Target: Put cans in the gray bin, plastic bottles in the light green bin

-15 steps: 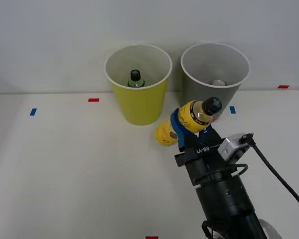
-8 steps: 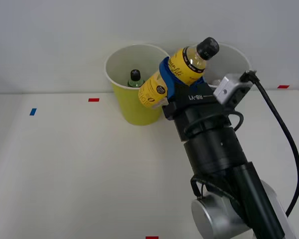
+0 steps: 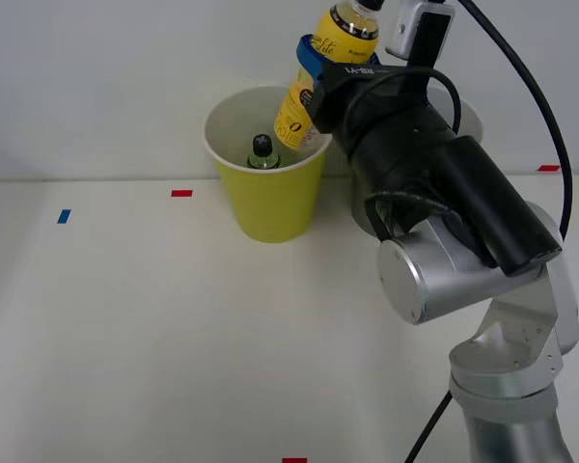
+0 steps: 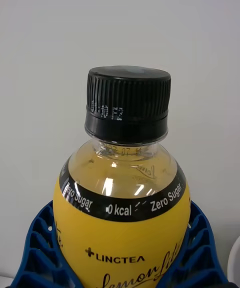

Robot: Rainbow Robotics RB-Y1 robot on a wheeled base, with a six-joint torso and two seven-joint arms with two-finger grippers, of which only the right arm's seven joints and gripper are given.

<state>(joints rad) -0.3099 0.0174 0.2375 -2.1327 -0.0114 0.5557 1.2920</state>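
Gripping a yellow-labelled plastic bottle [image 3: 320, 72] around its middle, the right gripper [image 3: 314, 69] sits at the top centre of the frame, its blue ribbed fingers [image 4: 35, 253] closed against the bottle's sides. The bottle tilts, base over the light green bin [image 3: 270, 207], where a greenish bottle [image 3: 261, 152] stands. The gray bin [image 3: 468, 121] is mostly hidden behind the arm.

Bright, even, sharp light; faint soft shadows, no glare
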